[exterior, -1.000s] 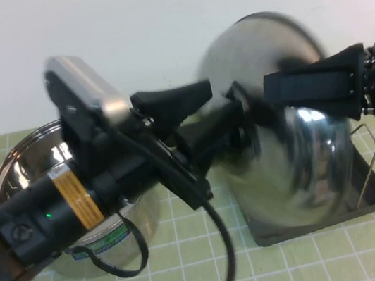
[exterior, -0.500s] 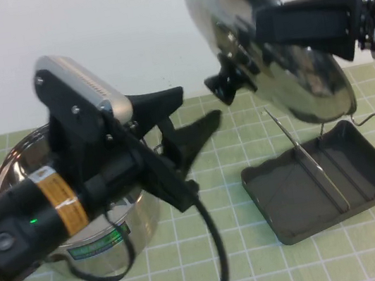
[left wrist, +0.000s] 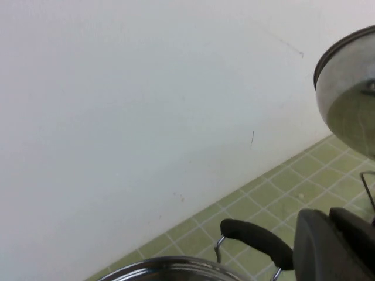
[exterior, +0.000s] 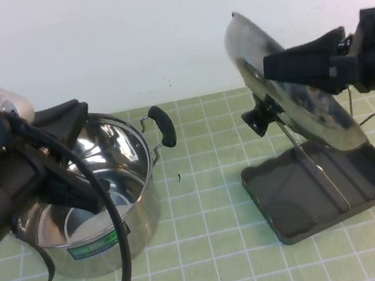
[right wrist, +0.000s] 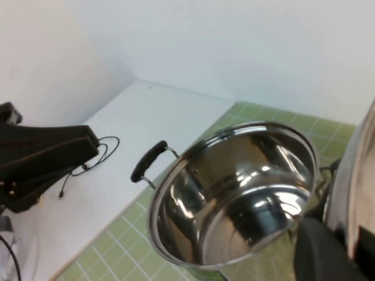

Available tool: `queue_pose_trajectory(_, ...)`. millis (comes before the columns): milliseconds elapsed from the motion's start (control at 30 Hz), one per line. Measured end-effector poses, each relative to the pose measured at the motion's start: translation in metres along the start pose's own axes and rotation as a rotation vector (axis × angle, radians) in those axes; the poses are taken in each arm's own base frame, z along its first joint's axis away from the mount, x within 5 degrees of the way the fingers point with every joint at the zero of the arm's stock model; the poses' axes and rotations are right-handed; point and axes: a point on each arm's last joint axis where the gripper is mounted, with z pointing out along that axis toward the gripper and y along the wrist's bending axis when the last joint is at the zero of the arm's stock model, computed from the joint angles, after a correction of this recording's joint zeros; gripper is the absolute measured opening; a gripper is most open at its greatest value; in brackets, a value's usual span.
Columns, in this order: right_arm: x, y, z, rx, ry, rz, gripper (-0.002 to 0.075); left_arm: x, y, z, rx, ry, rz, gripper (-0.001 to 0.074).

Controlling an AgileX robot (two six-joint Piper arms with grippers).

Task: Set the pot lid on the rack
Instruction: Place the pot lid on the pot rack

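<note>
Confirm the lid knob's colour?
Black. The knob at the centre of the steel lid shows best in the high view.

Left gripper at left of high view: arm cut off by left edge, fingertips merge with pot, gap unclear. Right gripper at right: body cut by right edge, one finger behind pot lid. Rack partly covered by lid.

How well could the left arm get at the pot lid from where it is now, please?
Probably not readily: the left hand sits over the pot, while the pot lid, tilted over the rack, is gripped by the right hand.
</note>
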Motion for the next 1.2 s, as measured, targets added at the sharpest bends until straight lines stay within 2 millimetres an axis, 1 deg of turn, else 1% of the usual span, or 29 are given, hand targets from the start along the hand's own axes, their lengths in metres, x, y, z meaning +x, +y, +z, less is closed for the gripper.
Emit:
queue_pose_trajectory(200,0.010,-0.021,0.012,0.053,0.032,0.040,0.0022,0.016,-0.002,0.000,0.001,0.049,-0.007,0.0002)
queue_pose_trajectory(267,0.013,-0.025,0.015,0.058,0.041,0.061,0.0022,0.021,-0.002,0.000,0.003,0.064,-0.009,0.0001)
queue_pose_trajectory(400,0.013,-0.026,0.015,0.066,0.045,0.083,0.0035,0.030,-0.004,0.000,0.008,0.089,-0.014,0.0001)
queue_pose_trajectory(467,0.015,-0.028,0.015,0.079,0.059,0.070,0.0075,0.034,-0.005,0.000,0.010,0.102,-0.016,0.0001)
queue_pose_trajectory(567,0.019,-0.030,0.015,0.103,0.115,0.015,0.0175,0.041,-0.005,0.000,0.012,0.121,-0.016,0.0001)
queue_pose_trajectory(667,0.023,-0.032,0.014,0.119,0.160,-0.029,0.0253,0.044,-0.005,-0.001,-0.002,0.140,-0.017,0.0001)
queue_pose_trajectory(800,0.023,-0.036,0.008,0.131,0.168,-0.036,0.0280,0.046,0.000,-0.002,-0.048,0.170,-0.015,0.0001)
queue_pose_trajectory(900,0.012,-0.035,-0.009,0.167,0.131,-0.050,0.0283,0.048,0.006,-0.008,-0.116,0.202,-0.015,0.0001)
queue_pose_trajectory(1000,-0.002,-0.027,-0.035,0.214,0.072,-0.104,0.0282,0.044,0.012,-0.019,-0.180,0.201,-0.028,0.0001)
queue_pose_trajectory(1100,-0.013,-0.012,-0.061,0.263,0.033,-0.170,0.0282,0.037,0.016,-0.036,-0.223,0.158,-0.049,0.0001)
queue_pose_trajectory(1200,-0.017,0.010,-0.084,0.309,0.032,-0.267,0.0282,0.035,0.018,-0.057,-0.261,0.116,-0.079,0.0000)
